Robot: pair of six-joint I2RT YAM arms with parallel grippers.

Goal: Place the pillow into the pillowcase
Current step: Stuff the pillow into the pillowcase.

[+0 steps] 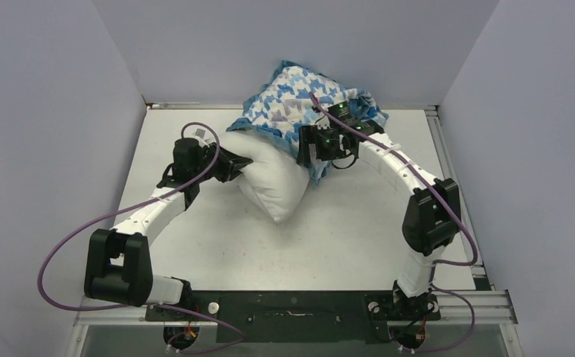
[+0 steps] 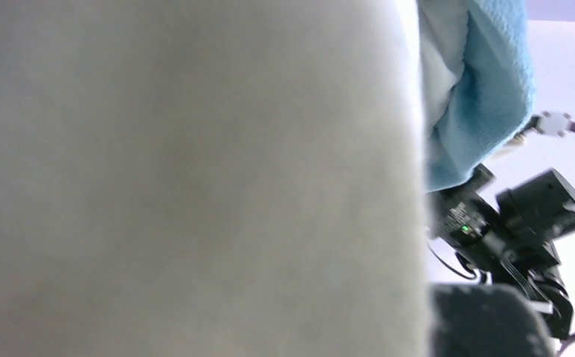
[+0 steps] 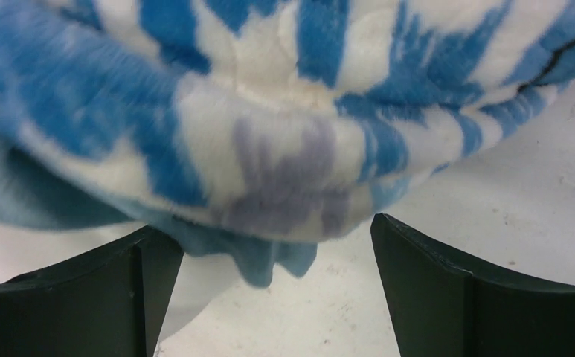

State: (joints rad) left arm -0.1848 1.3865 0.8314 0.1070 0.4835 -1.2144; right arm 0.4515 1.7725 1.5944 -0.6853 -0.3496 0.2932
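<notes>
From above, the pillow lies mid-counter, its far end covered by the pillowcase bunched near the back wall. The left fingers pinch its bare left corner and would best feed it wallward, with free counter only nearward. The left wrist view is mostly white pillow, the pillowcase's blue edge at right. The right wrist view shows the right fingers spread astride that loose edge; they should close on it and draw it nearward over the pillow.
</notes>
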